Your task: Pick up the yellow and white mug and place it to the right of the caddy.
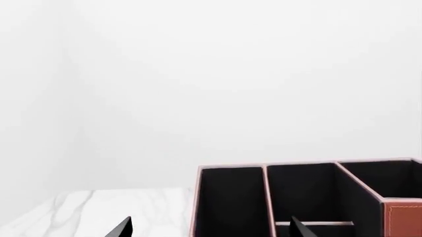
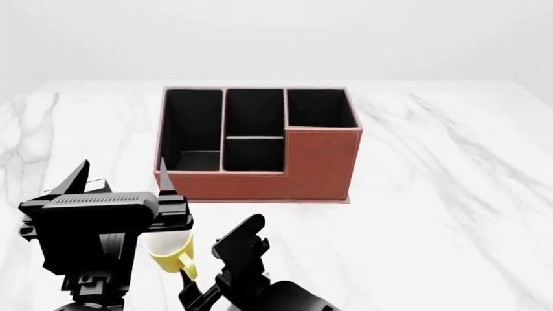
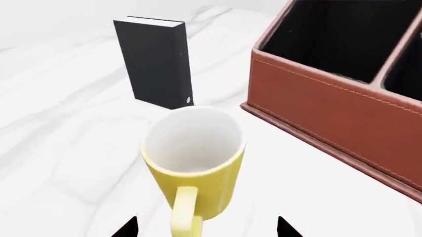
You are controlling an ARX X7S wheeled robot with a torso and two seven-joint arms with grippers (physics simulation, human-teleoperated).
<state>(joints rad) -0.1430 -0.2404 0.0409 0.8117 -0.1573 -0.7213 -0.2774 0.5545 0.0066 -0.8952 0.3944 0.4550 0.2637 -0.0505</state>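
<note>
I was at the approach step. My right pincer (image 3: 205, 228) was spread, its tips on either side of the small yellow, white-lined cylindrical mug's (image 3: 194, 163) handle; just beyond stood the reddish-brown leather caddy (image 3: 329, 106). Next I needed to advance and close. My left pincer (image 1: 209, 228) hung spread, empty.

No readable text, label, brand, number or sign shows in any view. The caddy (image 2: 259, 146), the yellow and white mug (image 3: 194, 163) and the black book-like object (image 3: 156, 61) beyond the mug all have plain, unmarked surfaces.
</note>
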